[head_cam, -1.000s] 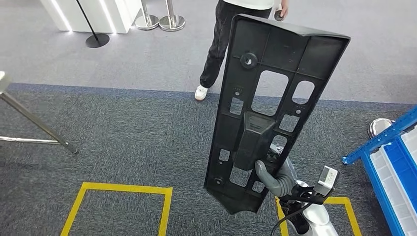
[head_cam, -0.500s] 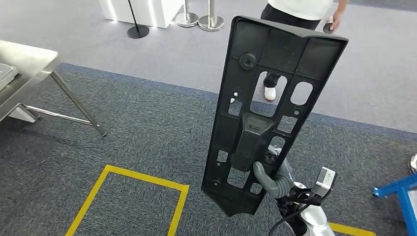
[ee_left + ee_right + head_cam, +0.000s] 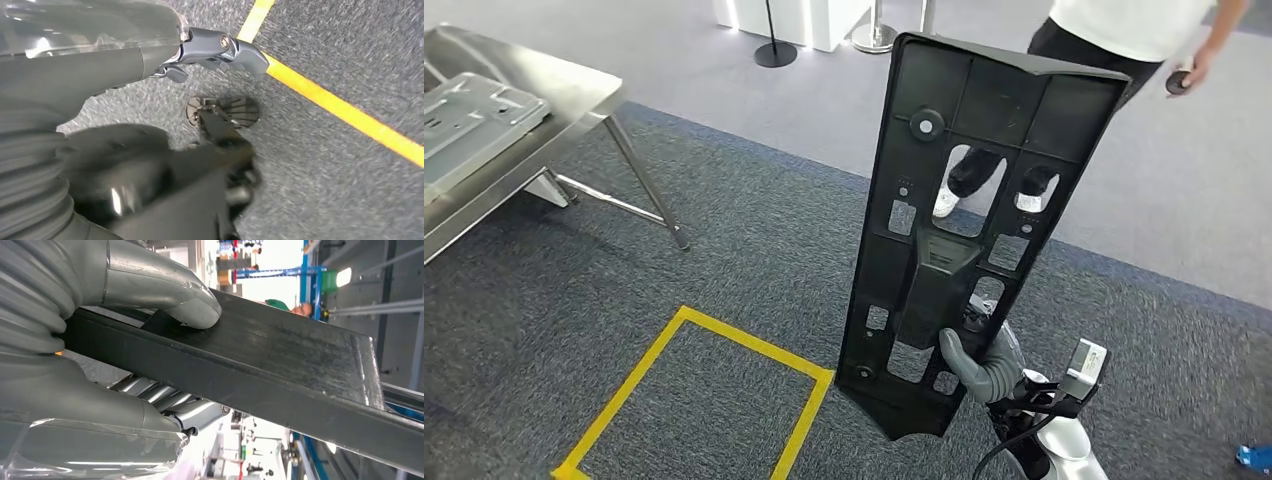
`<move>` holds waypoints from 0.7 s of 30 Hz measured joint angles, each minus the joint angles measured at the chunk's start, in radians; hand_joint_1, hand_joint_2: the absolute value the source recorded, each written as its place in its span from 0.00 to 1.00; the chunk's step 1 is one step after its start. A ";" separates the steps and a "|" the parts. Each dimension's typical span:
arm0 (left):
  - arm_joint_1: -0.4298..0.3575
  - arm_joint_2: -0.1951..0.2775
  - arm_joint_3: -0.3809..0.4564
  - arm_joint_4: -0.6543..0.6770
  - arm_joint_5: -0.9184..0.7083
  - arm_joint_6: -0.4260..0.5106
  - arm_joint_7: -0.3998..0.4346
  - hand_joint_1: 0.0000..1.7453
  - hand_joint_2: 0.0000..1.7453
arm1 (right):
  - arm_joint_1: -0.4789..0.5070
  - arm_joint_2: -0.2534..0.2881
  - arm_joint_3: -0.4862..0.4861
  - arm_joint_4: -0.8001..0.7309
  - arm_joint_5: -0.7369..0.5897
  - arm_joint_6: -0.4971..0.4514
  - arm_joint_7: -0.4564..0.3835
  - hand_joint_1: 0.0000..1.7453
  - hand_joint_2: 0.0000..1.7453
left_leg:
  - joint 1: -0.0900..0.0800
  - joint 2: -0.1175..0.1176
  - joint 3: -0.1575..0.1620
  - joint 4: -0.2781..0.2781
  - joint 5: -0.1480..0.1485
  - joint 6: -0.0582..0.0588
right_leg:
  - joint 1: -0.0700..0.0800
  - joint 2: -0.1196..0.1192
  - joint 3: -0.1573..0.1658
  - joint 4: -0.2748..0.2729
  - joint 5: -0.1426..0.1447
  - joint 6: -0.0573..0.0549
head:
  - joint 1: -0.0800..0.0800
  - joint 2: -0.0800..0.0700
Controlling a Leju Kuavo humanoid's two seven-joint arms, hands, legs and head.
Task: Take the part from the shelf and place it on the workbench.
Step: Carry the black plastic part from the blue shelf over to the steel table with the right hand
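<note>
The part (image 3: 934, 270) is a long black plastic panel with several cut-outs, standing nearly upright in front of me. My right hand (image 3: 984, 365) grips it near its lower end, thumb on the ribbed face. In the right wrist view the thumb (image 3: 190, 300) presses on the part's (image 3: 280, 365) flat black surface while the fingers wrap beneath. The steel workbench (image 3: 574, 90) stands at the upper left, well away from the part. My left hand (image 3: 220, 47) hangs over the carpet with nothing in it.
A grey metal plate (image 3: 474, 115) lies on the workbench. A yellow tape square (image 3: 694, 390) marks the carpet below the bench's leg. A person (image 3: 1124, 30) in a white top stands behind the part. A stanchion base (image 3: 774, 55) sits at the back.
The whole picture has swung: the workbench has come in from the left and the blue shelf has slid out to the right. The part stays in my right hand as before.
</note>
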 joint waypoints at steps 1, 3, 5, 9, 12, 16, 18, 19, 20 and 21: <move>-0.001 0.000 0.000 0.000 0.001 0.000 0.000 0.00 1.00 | -0.002 0.001 0.000 -0.001 0.000 0.000 0.001 0.84 1.00 | -0.005 0.007 0.006 -0.017 0.000 0.005 | 0.002 -0.008 0.001 0.000 -0.001 0.005 | 0.000 0.000; 0.001 0.000 0.000 0.000 0.002 0.002 0.000 0.00 1.00 | -0.009 0.003 0.002 -0.001 0.001 0.001 0.004 0.84 1.00 | -0.005 -0.015 0.003 -0.021 0.004 0.016 | 0.002 -0.022 0.004 -0.002 -0.003 0.017 | 0.000 0.000; 0.003 -0.001 0.001 0.000 0.004 0.003 -0.001 0.00 1.00 | -0.016 0.004 0.004 -0.001 0.002 0.004 0.007 0.84 1.00 | -0.001 -0.036 0.006 -0.030 0.012 0.027 | -0.002 0.010 -0.004 0.024 -0.027 0.026 | 0.000 0.000; 0.002 -0.002 0.001 0.000 0.006 0.004 -0.002 0.00 1.00 | -0.019 0.003 0.007 0.002 0.002 0.007 0.010 0.84 1.00 | 0.000 -0.083 0.006 -0.035 0.019 0.037 | -0.005 0.083 -0.115 0.264 -0.143 0.031 | 0.000 0.000; 0.006 -0.002 0.001 0.000 0.008 0.004 -0.002 0.00 1.00 | -0.019 0.003 0.008 0.005 0.002 0.007 0.010 0.84 1.00 | 0.000 -0.126 0.008 -0.031 0.018 0.036 | -0.007 0.091 -0.106 0.227 -0.084 0.028 | 0.000 0.000; 0.005 -0.004 0.001 0.000 0.008 0.004 -0.001 0.00 1.00 | -0.022 0.002 0.009 0.006 0.001 0.005 0.009 0.84 1.00 | 0.002 -0.174 -0.002 -0.017 0.015 0.019 | -0.010 0.156 -0.014 0.012 0.002 0.022 | 0.000 0.000; 0.007 -0.005 0.001 0.000 0.005 0.003 0.000 0.00 1.00 | -0.021 0.001 0.009 0.005 -0.001 0.002 0.008 0.84 1.00 | 0.005 -0.192 -0.010 -0.018 0.018 0.007 | -0.007 0.148 -0.013 0.008 0.001 0.015 | 0.000 0.000; 0.009 -0.005 0.001 0.000 0.003 0.002 0.001 0.00 1.00 | -0.020 0.001 0.009 0.003 -0.001 0.000 0.007 0.84 1.00 | 0.005 -0.185 -0.012 -0.015 0.016 0.001 | -0.008 0.138 -0.010 0.003 0.003 0.009 | 0.000 0.000; 0.010 -0.005 0.001 0.000 0.002 0.002 0.001 0.00 1.00 | -0.018 0.001 0.009 0.000 -0.001 -0.002 0.006 0.84 1.00 | 0.004 -0.166 -0.019 -0.001 0.006 -0.004 | -0.009 0.127 -0.007 -0.002 0.004 0.002 | 0.000 0.000; 0.008 -0.005 0.001 0.000 0.001 0.002 0.002 0.00 1.00 | -0.016 0.001 0.009 -0.003 -0.001 -0.003 0.006 0.84 1.00 | 0.003 -0.139 -0.036 0.034 -0.015 -0.008 | -0.010 0.114 -0.003 -0.007 0.006 -0.004 | 0.000 0.000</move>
